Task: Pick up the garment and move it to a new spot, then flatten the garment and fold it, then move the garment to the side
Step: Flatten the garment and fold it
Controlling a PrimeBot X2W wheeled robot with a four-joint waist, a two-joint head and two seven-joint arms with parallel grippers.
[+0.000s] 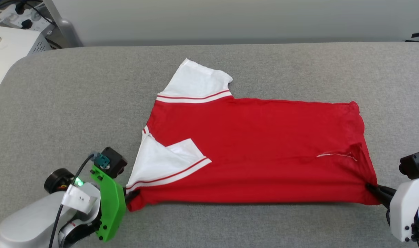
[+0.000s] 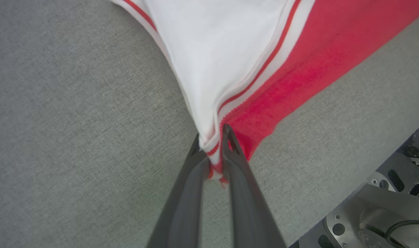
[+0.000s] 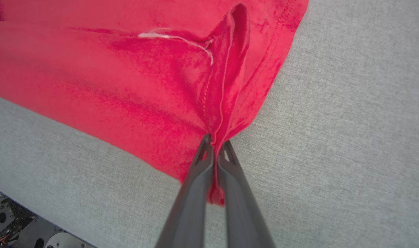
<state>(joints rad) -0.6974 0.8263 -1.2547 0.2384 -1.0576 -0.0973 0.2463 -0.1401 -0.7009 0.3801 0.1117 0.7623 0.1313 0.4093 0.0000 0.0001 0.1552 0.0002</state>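
The garment is lying spread on the grey table; the left gripper is clamping its near sleeve corner, the right gripper its near hem corner; folding seems underway; moving aside is waiting.

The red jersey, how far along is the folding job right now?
Done: the garment lies spread mostly flat on the grey surface, near sleeve tucked over the body. In hand: the left gripper and right gripper each pinch a near corner. Left: the rest of the fold, then moving it aside.
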